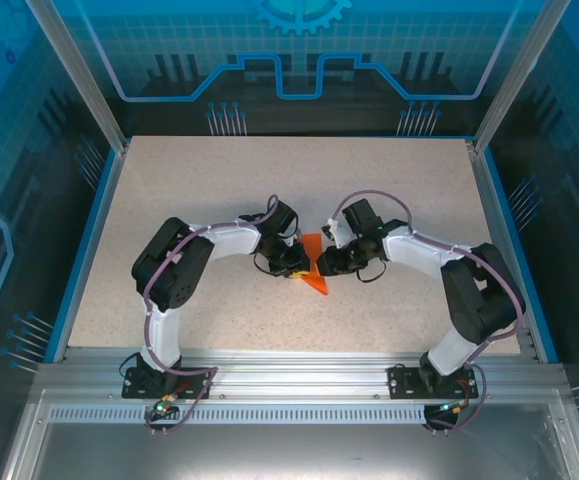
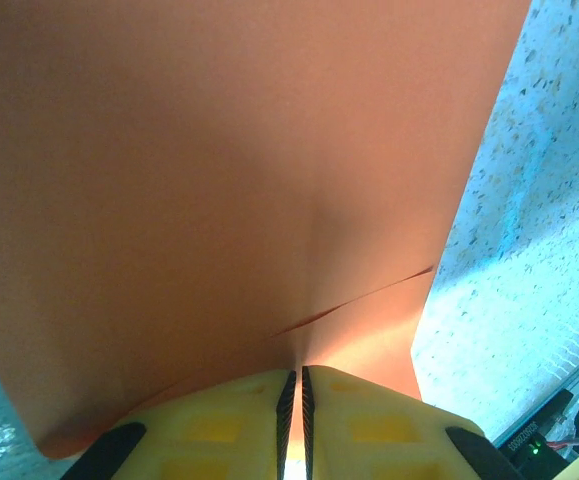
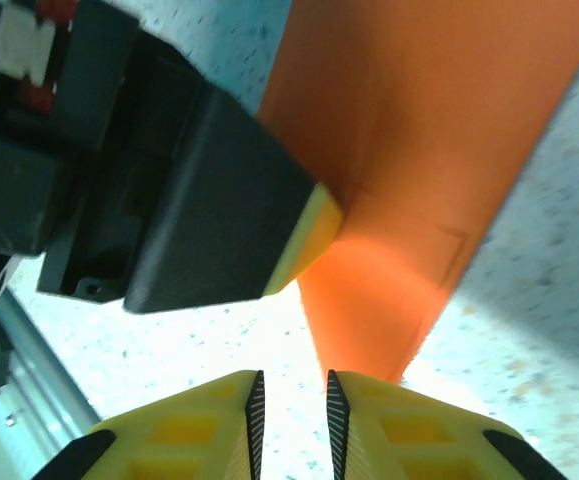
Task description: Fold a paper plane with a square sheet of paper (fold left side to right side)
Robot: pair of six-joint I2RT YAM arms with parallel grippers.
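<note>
The paper (image 2: 219, 180) is pinched in the left gripper (image 2: 294, 398); the right gripper (image 3: 291, 400) is parted and empty, the paper's tip just ahead of it. Thin and limp, it is best taken by an edge.

Smooth matt orange paper sheet (image 2: 219, 200), speckled matt table (image 1: 389, 190), right tool (image 3: 291, 390) fingers (image 3: 409, 440) yellow plastic

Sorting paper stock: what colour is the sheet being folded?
Plain orange-red, unmarked; the left wrist view shows the paper best.
</note>
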